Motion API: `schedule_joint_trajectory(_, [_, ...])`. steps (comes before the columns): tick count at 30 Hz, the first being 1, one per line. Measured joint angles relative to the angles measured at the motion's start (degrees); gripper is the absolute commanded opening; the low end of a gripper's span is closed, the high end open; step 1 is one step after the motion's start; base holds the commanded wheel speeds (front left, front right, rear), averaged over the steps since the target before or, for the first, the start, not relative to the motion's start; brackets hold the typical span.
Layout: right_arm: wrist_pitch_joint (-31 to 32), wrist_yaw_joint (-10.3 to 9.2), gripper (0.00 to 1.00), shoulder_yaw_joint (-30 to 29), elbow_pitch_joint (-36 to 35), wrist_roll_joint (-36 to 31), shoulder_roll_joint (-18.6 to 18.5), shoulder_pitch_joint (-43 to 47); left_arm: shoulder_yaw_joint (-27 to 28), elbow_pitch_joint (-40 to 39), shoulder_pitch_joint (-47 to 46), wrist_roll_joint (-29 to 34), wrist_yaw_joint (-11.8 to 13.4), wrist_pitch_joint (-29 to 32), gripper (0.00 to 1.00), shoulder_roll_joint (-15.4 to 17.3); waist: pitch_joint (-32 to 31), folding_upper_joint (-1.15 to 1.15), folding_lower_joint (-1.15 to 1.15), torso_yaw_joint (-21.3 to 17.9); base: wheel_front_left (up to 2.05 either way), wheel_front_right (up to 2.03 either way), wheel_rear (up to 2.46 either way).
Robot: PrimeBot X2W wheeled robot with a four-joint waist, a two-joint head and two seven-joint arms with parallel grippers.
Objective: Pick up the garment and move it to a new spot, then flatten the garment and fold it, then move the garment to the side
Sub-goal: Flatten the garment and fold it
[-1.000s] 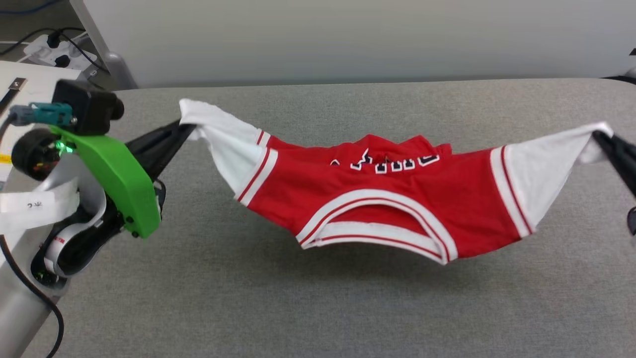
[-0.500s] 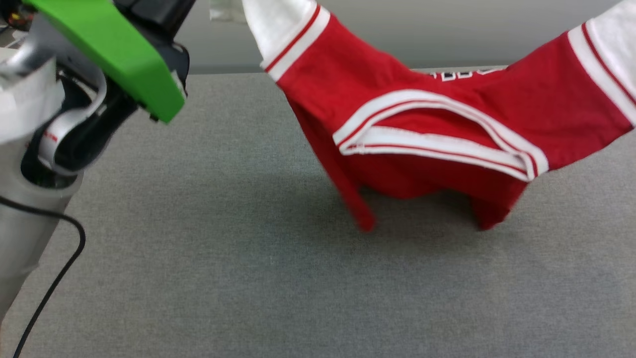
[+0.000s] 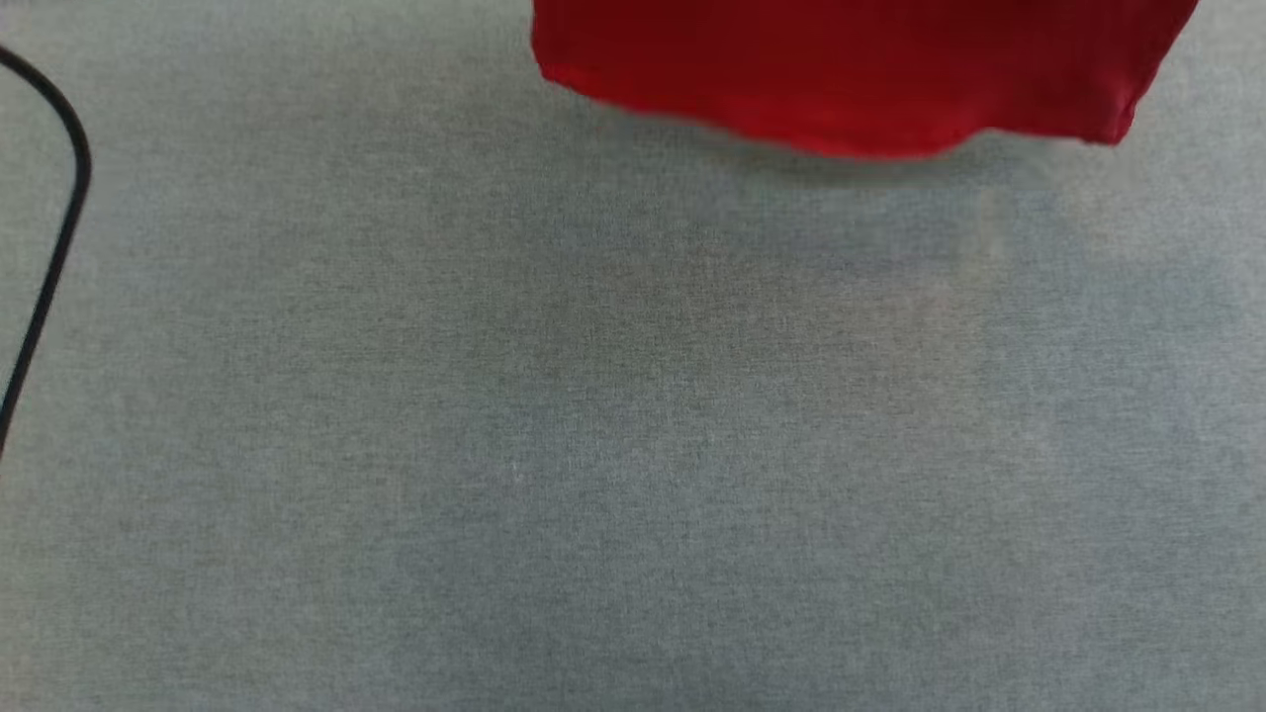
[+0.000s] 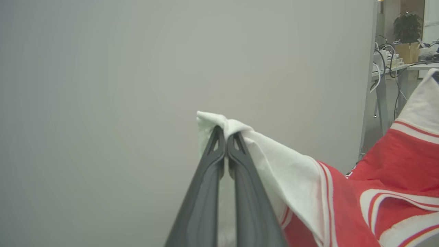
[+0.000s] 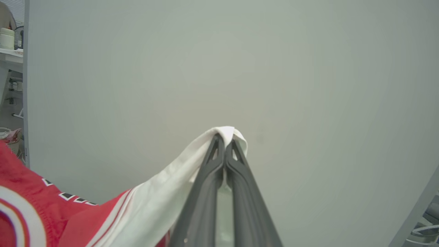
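worktop [image 3: 593,445]: grey cloth surface. garment [image 3: 841,79]: red hem hanging low over its far part. left gripper [image 4: 225,136], right gripper [image 5: 225,139]: jaws pinching one white sleeve each, held high. step: carrying to new spot. next: lower, spread flat.

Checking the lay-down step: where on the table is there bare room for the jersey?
In the head view the grey table is bare from the black cable at the left across to the right, below the hanging jersey. Crowded only along the top, under its red hem.
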Motion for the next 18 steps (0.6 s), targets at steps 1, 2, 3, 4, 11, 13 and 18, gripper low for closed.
schedule_joint_trajectory(1, [-0.41,0.00,0.00,0.74,1.88,-0.65,0.46,-2.91,0.41,1.89,-2.10,0.26,-0.09,-0.81,0.00,-0.27,1.07,0.00,0.00,-0.03,0.00,0.00,0.00])
schedule_joint_trajectory(2, [-0.92,0.00,0.00,1.31,3.31,-1.12,0.90,-5.05,0.52,3.41,-3.71,0.51,-0.20,-1.15,0.00,-0.41,1.89,0.00,0.00,-0.05,0.00,0.00,0.00])
schedule_joint_trajectory(3, [-1.40,0.00,0.00,2.36,5.15,-1.86,1.33,-7.60,0.66,5.10,-5.64,0.75,-0.52,-1.58,0.00,-0.55,2.87,0.00,0.00,-0.08,0.00,0.00,0.00])
schedule_joint_trajectory(4, [-1.97,0.00,0.00,3.37,6.84,-2.48,1.69,-10.07,0.96,6.89,-7.60,0.88,-0.63,-2.42,0.00,-0.77,3.84,0.00,0.00,-0.10,0.00,0.00,0.00])
schedule_joint_trajectory(11, [-8.47,0.00,0.00,8.53,18.24,-5.31,4.50,-22.25,1.15,17.86,-16.69,2.43,-1.81,-6.56,0.00,-1.40,8.68,0.00,0.01,-0.39,0.00,0.00,0.00])
schedule_joint_trajectory(13, [-10.17,0.00,0.00,9.69,21.07,-5.39,5.27,-24.32,0.85,19.98,-17.67,2.52,-2.07,-7.80,0.00,-1.41,9.57,0.00,0.01,-0.49,0.00,0.00,0.00])
schedule_joint_trajectory(18, [-14.14,0.00,0.00,13.78,27.16,-4.83,7.04,-26.98,-0.44,24.35,-18.11,2.50,-2.32,-10.74,0.00,-1.40,11.23,0.00,0.01,-0.54,0.00,0.00,0.00])
